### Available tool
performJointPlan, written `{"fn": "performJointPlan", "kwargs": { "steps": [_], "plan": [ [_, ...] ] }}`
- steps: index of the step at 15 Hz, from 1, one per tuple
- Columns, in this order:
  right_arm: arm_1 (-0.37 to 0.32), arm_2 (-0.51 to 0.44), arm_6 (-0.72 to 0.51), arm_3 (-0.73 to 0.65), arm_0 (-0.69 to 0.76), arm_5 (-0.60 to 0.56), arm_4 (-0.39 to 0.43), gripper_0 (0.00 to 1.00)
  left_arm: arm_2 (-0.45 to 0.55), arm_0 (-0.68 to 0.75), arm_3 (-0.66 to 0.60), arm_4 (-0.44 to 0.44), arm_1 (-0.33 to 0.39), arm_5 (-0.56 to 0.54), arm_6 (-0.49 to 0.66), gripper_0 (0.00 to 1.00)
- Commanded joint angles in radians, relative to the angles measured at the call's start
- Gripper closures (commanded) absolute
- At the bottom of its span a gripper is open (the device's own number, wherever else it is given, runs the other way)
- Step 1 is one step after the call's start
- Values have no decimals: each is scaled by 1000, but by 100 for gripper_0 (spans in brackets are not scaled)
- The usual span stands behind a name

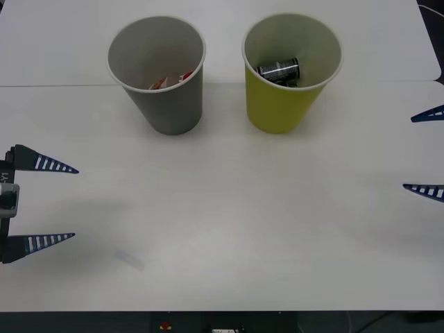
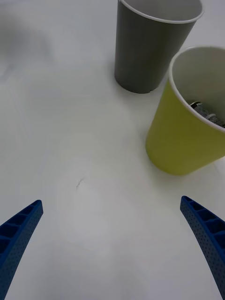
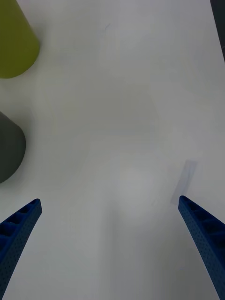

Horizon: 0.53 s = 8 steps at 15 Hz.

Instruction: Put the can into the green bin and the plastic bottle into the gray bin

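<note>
The can [image 1: 279, 71], dark with silver rims, lies on its side inside the yellow-green bin [image 1: 281, 107] at the back right; it [image 2: 206, 112] sits below the rim of the green bin [image 2: 180, 140]. The gray bin [image 1: 170, 104] stands left of it, and the plastic bottle [image 1: 170, 81] lies inside, only its red and orange bits showing. The gray bin [image 2: 147, 47] rises behind the green one in the right wrist view. My left gripper [image 1: 73, 202] hovers open at the table's left edge. At the right edge my right gripper [image 1: 409, 152] is open too.
The white table [image 1: 229, 215] spreads wide between the grippers and the bins. A faint strip of clear tape [image 1: 130, 259] lies near the front left, and the tape [image 3: 183, 182] lies ahead of my left fingers. The table's front edge runs along the bottom.
</note>
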Motion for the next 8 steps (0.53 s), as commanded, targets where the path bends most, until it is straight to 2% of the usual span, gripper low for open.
{"fn": "performJointPlan", "kwargs": {
  "steps": [1, 8],
  "plan": [
    [0, -10, 26, 0, 37, 0, -7, 0, 0, 0, 0, 0, 0, 0, 0, 0],
    [-9, -10, 44, 0, 59, 0, -13, 0, 0, 0, 0, 0, 0, 0, 0, 0]
  ]
}}
